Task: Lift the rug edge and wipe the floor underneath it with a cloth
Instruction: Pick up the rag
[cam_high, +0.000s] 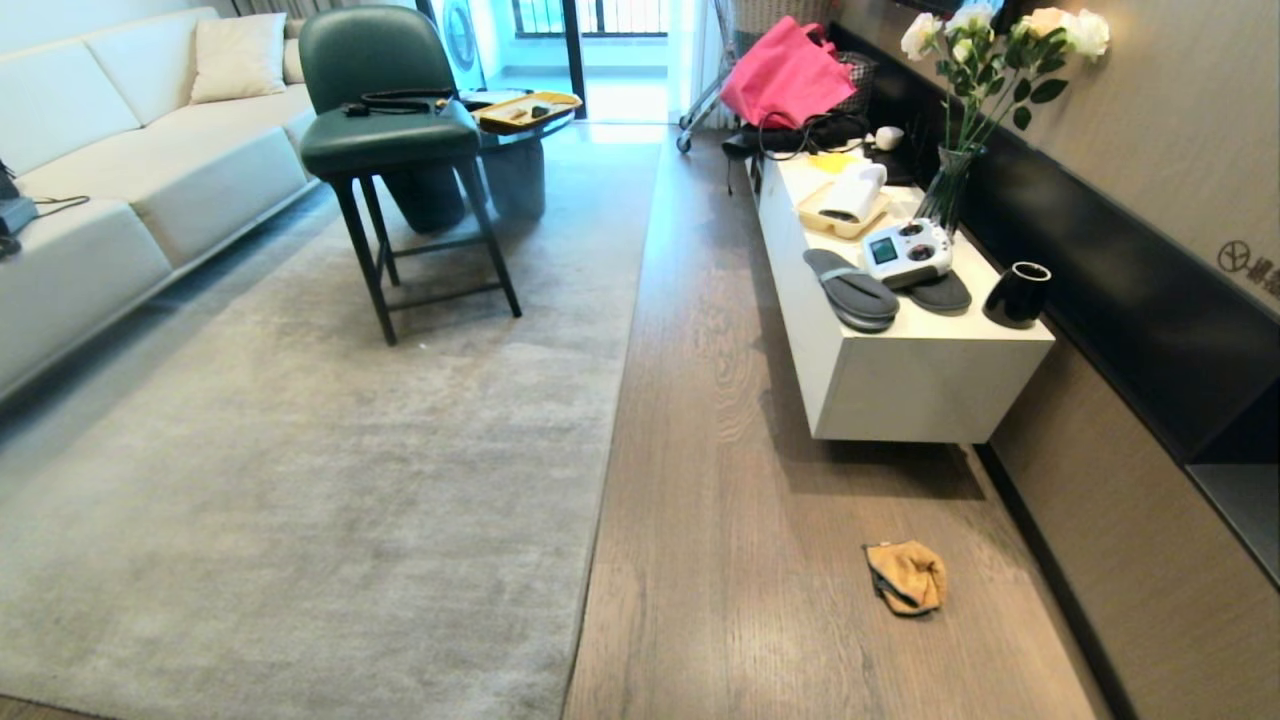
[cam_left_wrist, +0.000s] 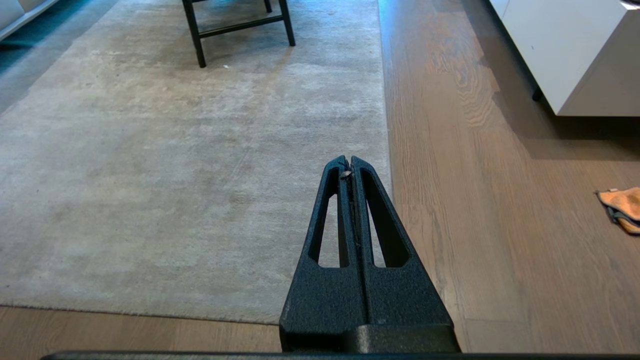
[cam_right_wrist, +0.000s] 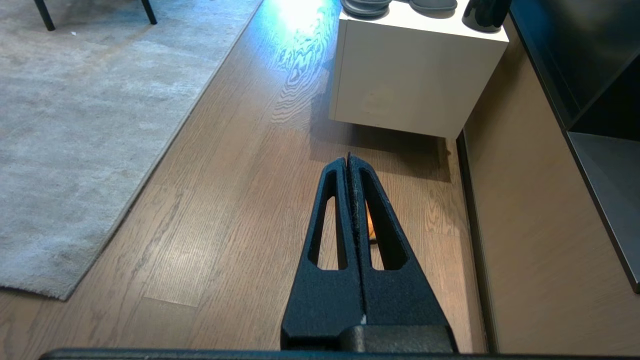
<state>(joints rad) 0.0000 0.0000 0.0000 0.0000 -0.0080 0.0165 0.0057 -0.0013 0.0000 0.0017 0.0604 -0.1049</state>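
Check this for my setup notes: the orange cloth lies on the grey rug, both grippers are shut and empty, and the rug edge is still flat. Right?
Not quite. The orange cloth lies on the bare wood floor, well apart from the grey rug, near the white cabinet; the head view shows it. The rest holds: the left gripper and right gripper are shut and empty, and the rug edge lies flat.

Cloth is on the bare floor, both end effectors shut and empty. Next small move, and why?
Probably open the right end effector and lower it toward the cloth. The cloth lies crumpled on the floor on the robot's right, apart from the rug edge, which lies flat. The left end effector hangs shut over that edge.
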